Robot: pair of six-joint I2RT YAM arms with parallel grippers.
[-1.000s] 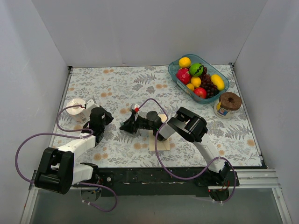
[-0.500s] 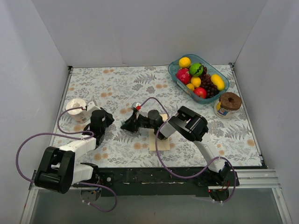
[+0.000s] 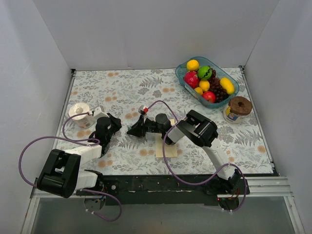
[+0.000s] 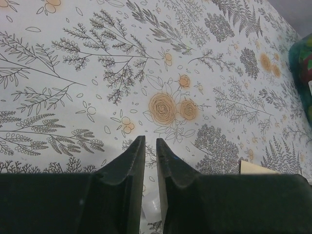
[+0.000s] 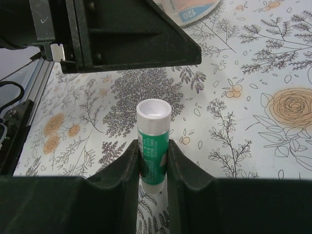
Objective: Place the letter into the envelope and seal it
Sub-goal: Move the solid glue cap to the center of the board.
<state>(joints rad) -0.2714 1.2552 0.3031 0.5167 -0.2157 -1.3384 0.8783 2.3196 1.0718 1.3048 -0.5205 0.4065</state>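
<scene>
The cream-yellow envelope (image 3: 166,149) lies flat at the table's front middle, partly under the right arm; one corner shows in the left wrist view (image 4: 254,167). The salmon-peach letter is out of view. My right gripper (image 3: 132,130) (image 5: 153,144) is shut on an uncapped green-and-white glue stick (image 5: 153,131), held just above the table to the left of the envelope. My left gripper (image 3: 112,126) (image 4: 150,140) hovers close to the left of it, its jaws almost together on a small white cap (image 4: 153,206) deep between the fingers.
A tape roll (image 3: 79,112) (image 5: 191,9) sits at the left, behind the left gripper. A blue tray (image 3: 181,78) of toy fruit stands at the back right, with a brown-lidded jar (image 3: 239,108) beside it. White walls enclose the table.
My left gripper has drawn slightly toward the middle, away from the tape roll. My right gripper has kept hold of the glue stick and barely moved.
</scene>
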